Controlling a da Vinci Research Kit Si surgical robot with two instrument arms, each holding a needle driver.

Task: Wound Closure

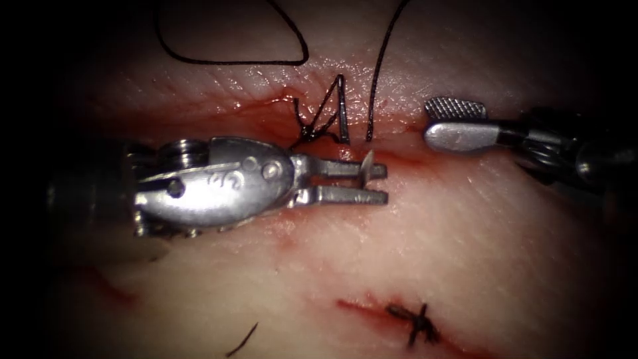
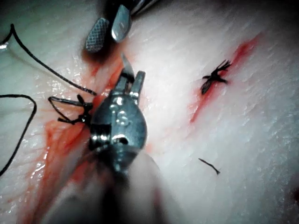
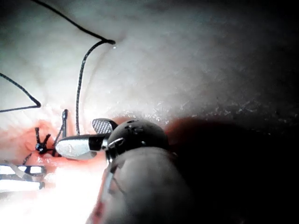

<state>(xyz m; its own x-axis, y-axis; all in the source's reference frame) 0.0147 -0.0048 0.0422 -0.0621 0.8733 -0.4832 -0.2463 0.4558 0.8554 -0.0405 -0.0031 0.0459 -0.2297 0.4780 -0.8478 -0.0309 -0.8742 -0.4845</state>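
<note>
A: What does the left tool (image 1: 375, 183) hold?

B: It comes in from the left edge of the tissue (image 1: 505, 246). Its two jaws stand a little apart, narrow, and the needle (image 1: 367, 163) crosses the upper jaw near its tip. Only a short, pointed piece of the needle stands up above the jaw, so I cannot tell at which part of the curve it is held. In the left wrist view the same piece (image 2: 127, 65) rises just past the tips of the left tool (image 2: 131, 80).

A: Is the needle in the tissue?

B: I cannot tell; the visible piece is above the surface, just below the cut (image 1: 266, 110).

A: And the right tool (image 1: 444, 121)?

B: Its jaws are a little apart and hold nothing. It is to the right of the stitches, near the thread (image 1: 379, 73) but not touching it. The right wrist view shows the right tool (image 3: 88, 136) the same, with the ribbed inner face of one jaw turned to us.

A: Where does the thread run?

B: It rises from the cut toward the far edge of the tissue, and a loop lies there. A knot (image 1: 312, 133) sits on the cut, in the red fluid (image 1: 259, 116).

A: Any writing?

B: Some stamped marks are on the left tool's body, but I cannot read them. A finished stitch (image 1: 415, 322) lies on a second cut near the near edge, with a cut end of thread (image 1: 242, 339) left of it.
</note>
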